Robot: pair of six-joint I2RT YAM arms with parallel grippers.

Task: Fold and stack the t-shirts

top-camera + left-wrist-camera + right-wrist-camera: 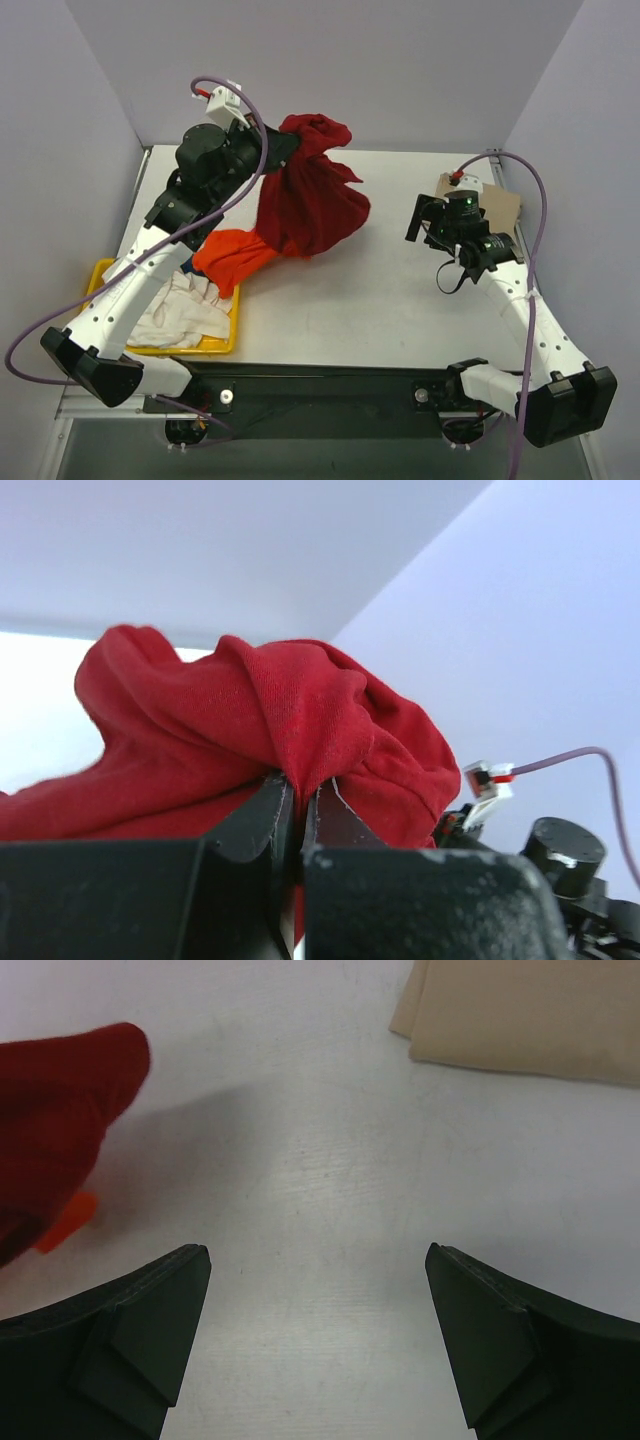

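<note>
Overhead, the left arm is reaching up and forward, its left gripper (283,146) holding the red shirt (312,205), which is hanging beneath it. Left wrist: the jaws are pinching a red fold. Right wrist: the right gripper (318,1253) is hovering spread wide, the tan shirt (530,1015) lying ahead to its right.

- White table (380,300), matte top.
- Yellow tray (236,320) at 8 o'clock, by the near-left corner.
- Orange t-shirt (230,255) at 9 o'clock, bunched, overlapping the tray's rim.
- Tan t-shirt (505,205) at 2 o'clock, folded flat.
</note>
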